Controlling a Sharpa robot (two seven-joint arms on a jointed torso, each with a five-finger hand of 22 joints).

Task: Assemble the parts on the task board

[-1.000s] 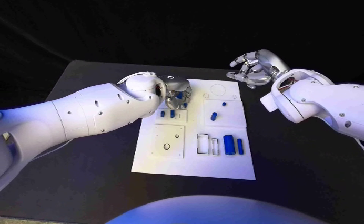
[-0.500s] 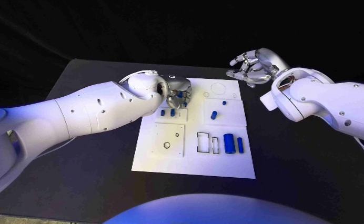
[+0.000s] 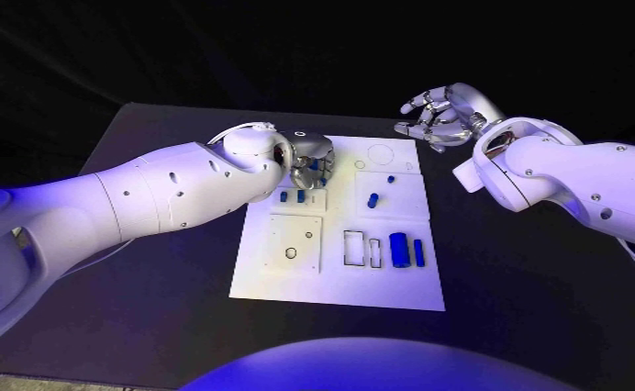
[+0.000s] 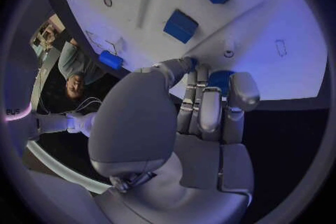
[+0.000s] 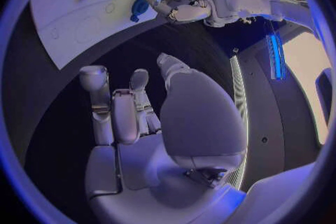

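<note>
The white task board [image 3: 338,276] lies mid-table. My left hand [image 3: 311,160] hovers over its far-left corner with fingers curled around a small blue part [image 4: 218,78]. That part shows among the fingers [image 3: 314,169] in the head view too. My right hand [image 3: 443,120] hangs off the board's far-right corner, fingers apart [image 5: 133,117] and holding nothing. Two short blue parts [image 3: 293,196] stand just below the left hand, and another blue part [image 3: 373,200] lies mid-board. A thick blue cylinder [image 3: 398,251] and a slim one [image 3: 418,253] lie near the board's right side.
Two thin rectangular frames [image 3: 360,250] sit left of the cylinders, and a square panel with small rings [image 3: 294,244] lies at the board's near left. Bare black table [image 3: 516,299] surrounds the board on all sides.
</note>
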